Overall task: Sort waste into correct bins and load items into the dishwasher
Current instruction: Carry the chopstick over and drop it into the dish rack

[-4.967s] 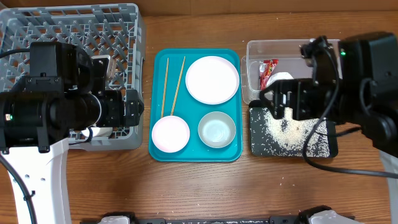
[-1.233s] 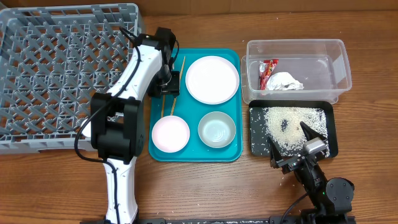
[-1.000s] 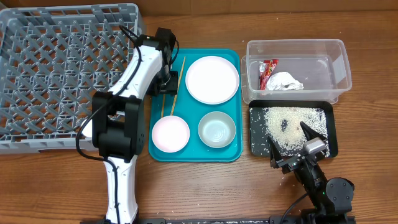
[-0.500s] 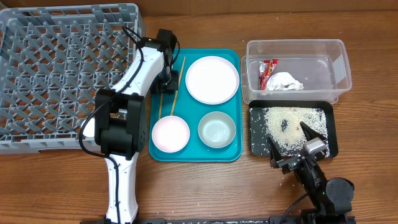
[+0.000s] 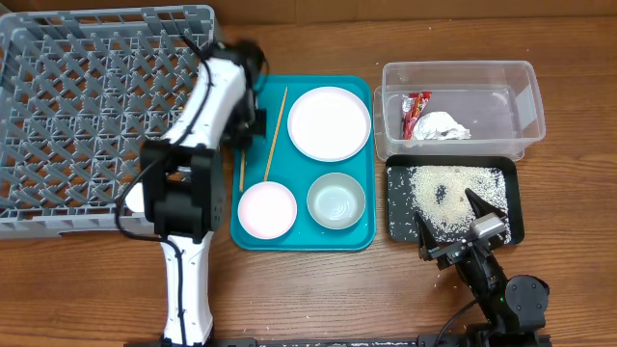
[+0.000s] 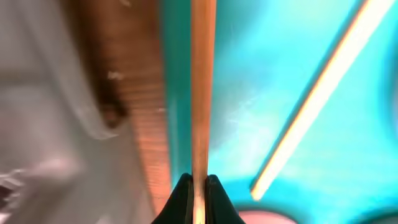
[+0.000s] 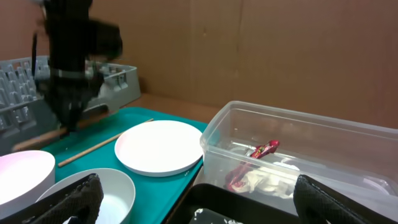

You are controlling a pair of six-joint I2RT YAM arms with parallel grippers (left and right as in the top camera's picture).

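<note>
My left gripper (image 5: 249, 135) is shut on one wooden chopstick (image 6: 200, 93) (image 5: 243, 169), held over the left edge of the teal tray (image 5: 299, 236). The other chopstick (image 5: 277, 133) (image 6: 317, 99) lies slanted on the tray. Also on the tray are the round plate (image 5: 329, 122), the pink bowl (image 5: 265, 208) and the greenish-white bowl (image 5: 336, 200). The grey dish rack (image 5: 96, 96) stands at the left. The clear tub (image 5: 521, 96) holds the red wrapper (image 5: 415, 111) and the paper wad (image 5: 442, 126). Rice (image 5: 448, 193) covers the black tray (image 5: 511, 169). My right gripper (image 5: 450, 220) (image 7: 211, 205) is open near the black tray's front edge.
The left arm (image 5: 217, 106) reaches across the rack's right wall to the tray. A few rice grains (image 5: 442, 281) lie on the wooden table in front of the black tray. The right arm's base (image 5: 506, 299) sits at the front right.
My left gripper has shut on the left chopstick and carried it leftward to the tray's edge; the arm is blurred with motion. The right arm has not moved.
</note>
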